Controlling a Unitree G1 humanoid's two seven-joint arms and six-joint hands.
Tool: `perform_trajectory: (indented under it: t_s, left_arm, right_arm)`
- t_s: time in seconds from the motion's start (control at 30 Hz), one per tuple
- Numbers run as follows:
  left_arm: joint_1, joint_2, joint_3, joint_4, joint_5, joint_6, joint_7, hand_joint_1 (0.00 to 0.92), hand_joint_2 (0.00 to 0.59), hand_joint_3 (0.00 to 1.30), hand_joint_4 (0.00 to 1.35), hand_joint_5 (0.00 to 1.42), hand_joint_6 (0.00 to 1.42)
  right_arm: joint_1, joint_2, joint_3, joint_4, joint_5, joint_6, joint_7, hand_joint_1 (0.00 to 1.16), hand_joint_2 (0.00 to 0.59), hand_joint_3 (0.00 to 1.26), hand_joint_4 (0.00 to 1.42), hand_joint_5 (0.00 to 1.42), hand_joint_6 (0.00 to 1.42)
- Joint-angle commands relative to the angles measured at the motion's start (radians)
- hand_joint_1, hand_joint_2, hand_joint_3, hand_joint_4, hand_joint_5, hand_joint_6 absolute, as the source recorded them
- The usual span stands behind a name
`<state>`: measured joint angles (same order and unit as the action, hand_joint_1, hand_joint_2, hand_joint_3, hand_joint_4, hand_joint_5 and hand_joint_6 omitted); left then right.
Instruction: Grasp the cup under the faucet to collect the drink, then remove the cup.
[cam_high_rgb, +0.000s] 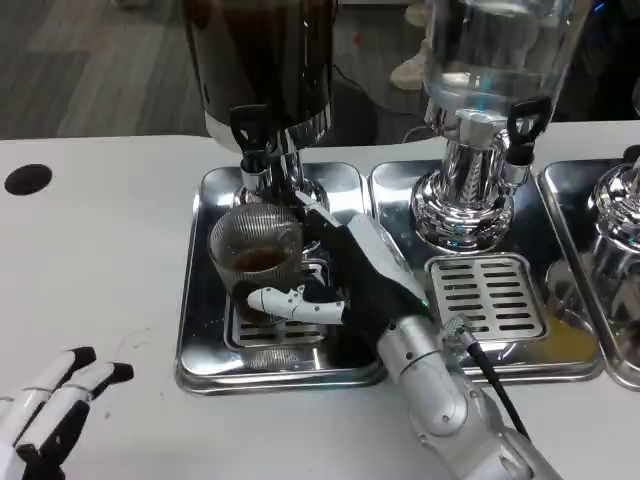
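Head view, and you're looking down on the white worktop (90, 260) with the steel drip trays lined up across it. On the left tray (205, 345) stands the dark drink dispenser (262, 65), its faucet (252, 140) hanging straight over the cup. On the middle tray (395, 190) is the clear dispenser (495, 60) on its chrome base, black tap to its right, and a slotted grate (487, 295) in front of it. A third tray and chrome base peek in at the right edge.

Now your right forearm (450, 400) reaches in diagonally from the bottom, and the right robot hand (335, 270) is open around the cup (256, 250): palm just off the cup's right side, a white finger (295, 303) curling across its front, low down. The cup is a clear ribbed glass, upright on the left tray's grate, directly beneath the faucet, with a shallow layer of brown drink in it.

Down in the bottom-left corner, your left robot hand (50, 415) hovers above the worktop, fingers stretched out and holding nothing, well apart from the cup.
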<state>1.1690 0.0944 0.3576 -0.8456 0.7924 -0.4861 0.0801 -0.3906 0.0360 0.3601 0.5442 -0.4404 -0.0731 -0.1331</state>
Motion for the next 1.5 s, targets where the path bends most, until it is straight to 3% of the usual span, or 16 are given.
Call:
perform_trajectory:
  t_s: [0.03,0.43,0.73,1.13,1.5]
  left_arm:
    - [0.005,-0.013,0.015,-0.021,-0.011,-0.012,-0.015,0.0,0.065,0.28,0.16,0.22,0.44]
    - [0.003,-0.034,0.022,-0.02,-0.008,-0.025,-0.028,0.0,0.073,0.29,0.17,0.22,0.44]
    - [-0.001,-0.042,0.018,-0.016,-0.006,-0.022,-0.035,0.0,0.08,0.29,0.17,0.22,0.44]
    - [-0.001,-0.044,0.019,-0.015,-0.003,-0.02,-0.04,0.0,0.084,0.29,0.17,0.22,0.44]
    - [-0.005,-0.04,0.029,-0.012,-0.013,-0.022,-0.048,0.0,0.089,0.3,0.18,0.23,0.44]
  right_arm:
    - [-0.018,-0.004,-0.009,0.012,0.013,-0.016,0.003,0.64,0.096,0.17,0.16,0.19,0.15]
    - [-0.007,-0.021,-0.012,0.001,0.031,-0.03,0.018,0.64,0.096,0.24,0.19,0.2,0.12]
    - [-0.012,-0.035,-0.012,0.005,0.056,-0.046,0.055,0.6,0.082,0.15,0.1,0.14,0.06]
    - [-0.018,-0.019,-0.012,0.015,0.053,-0.041,0.036,0.53,0.063,0.13,0.09,0.13,0.05]
    - [-0.026,0.013,-0.008,0.035,0.049,-0.044,0.02,0.55,0.077,0.17,0.15,0.18,0.09]
